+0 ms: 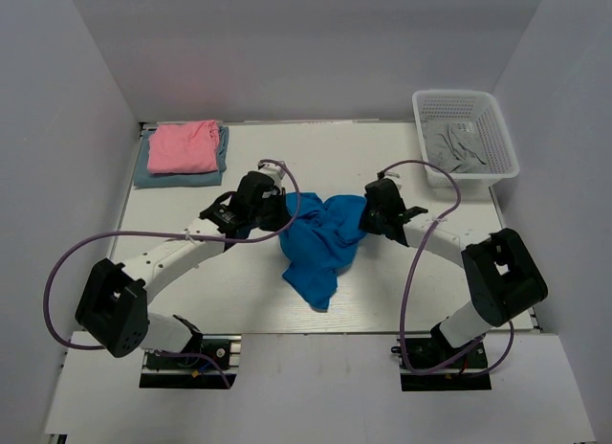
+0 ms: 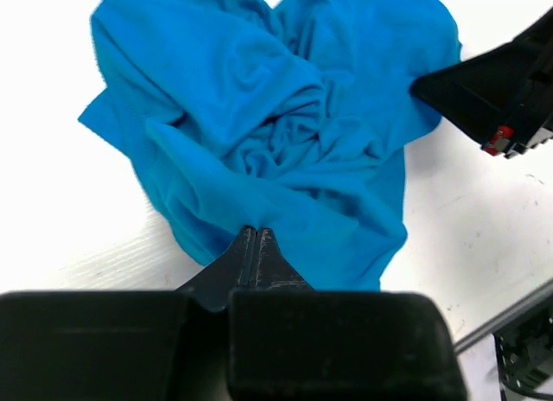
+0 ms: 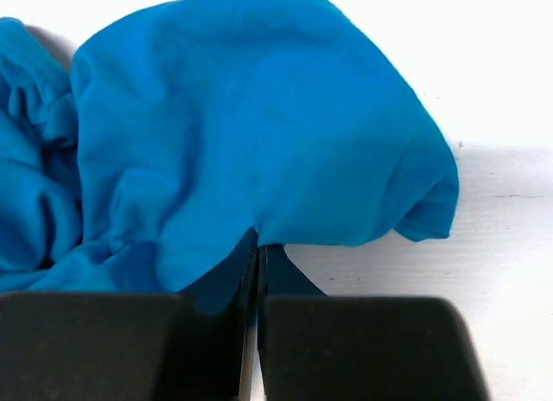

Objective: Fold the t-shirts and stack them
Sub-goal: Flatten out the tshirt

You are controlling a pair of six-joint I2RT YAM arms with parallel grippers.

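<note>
A bright blue t-shirt lies crumpled in the middle of the table. My left gripper is at its left edge, jaws pressed together on a pinch of blue cloth at the tips. My right gripper is at the shirt's right edge, shut on a fold of the same shirt at its tips. The right gripper's black fingers also show in the left wrist view. A folded pink t-shirt rests on a folded grey-blue t-shirt at the back left.
A white mesh basket at the back right holds grey cloth. White walls enclose the table on three sides. Cables loop from both arms over the table.
</note>
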